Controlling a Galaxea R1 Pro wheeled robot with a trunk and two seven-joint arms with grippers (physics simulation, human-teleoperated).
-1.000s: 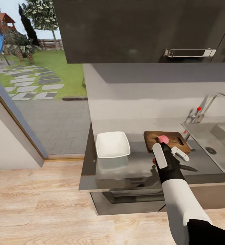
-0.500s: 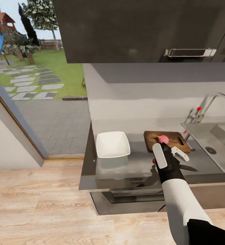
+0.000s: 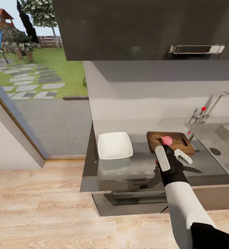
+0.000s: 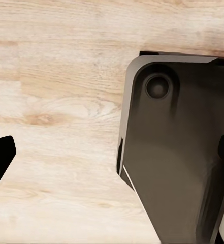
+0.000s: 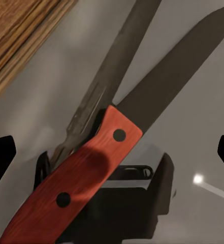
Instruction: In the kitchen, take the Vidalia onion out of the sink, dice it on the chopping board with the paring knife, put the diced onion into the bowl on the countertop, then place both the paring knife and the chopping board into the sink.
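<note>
Nearest the camera, right arm reaching forward over the front edge of the counter (image 3: 128, 173), right end effector (image 3: 170, 162) lowered just in front of the chopping board (image 3: 170, 141). In the right wrist view, paring knife (image 5: 117, 137) lying flat on the grey surface, orange-red handle between the two spread fingertips, dark blade pointing away with its reflection alongside; fingers wide apart, nothing pinched yet. In the head view, blade tip (image 3: 194, 169) protruding to the right of the wrist. Left end effector (image 4: 0, 162) hanging low over the wood floor (image 4: 56, 101) beside the robot's dark base; both fingertips showing, spread wide apart. Next out, Vidalia onion (image 3: 166, 140) resting whole on the chopping board, hence already out of the sink (image 3: 225, 145). White bowl (image 3: 115, 145) near the board on its left, apparently empty. Farthest, sink with chrome tap (image 3: 218, 102) at the right end. Judged progress: first step done; knife pickup in hand; dicing, transfer to the bowl, and return of knife and board to the sink all left.
</note>
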